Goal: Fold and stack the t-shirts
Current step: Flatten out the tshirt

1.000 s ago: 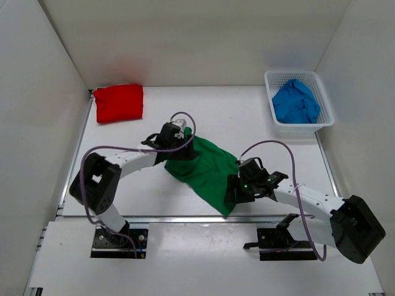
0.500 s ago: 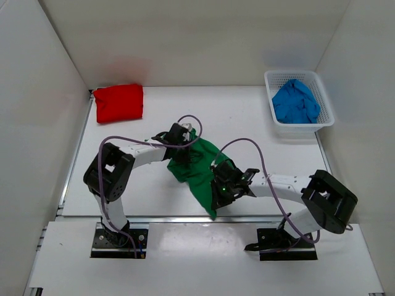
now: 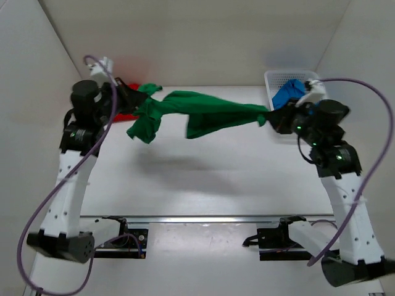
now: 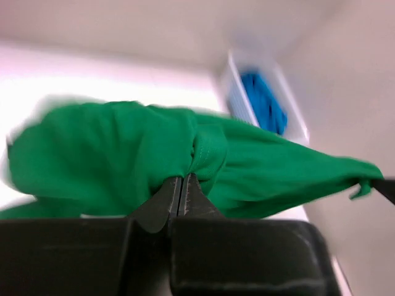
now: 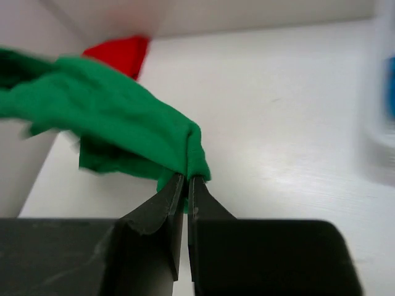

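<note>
The green shirt hung stretched in the air above the counter, taut between the two arms. The left hand pinched one bunched end, its fingers pressed together on the cloth, and the right hand pinched the other end likewise. The red shirt lay at the far left corner, and the blue shirt sat in the basket at the far right

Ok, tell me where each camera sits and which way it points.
Top external: above and behind, looking down at the table; left gripper and right gripper hold the green shirt.
Left wrist: behind the shut left gripper, facing right toward the basket.
Right wrist: behind the shut right gripper, facing left toward the red shirt.
Both wrist views share the green shirt.
</note>
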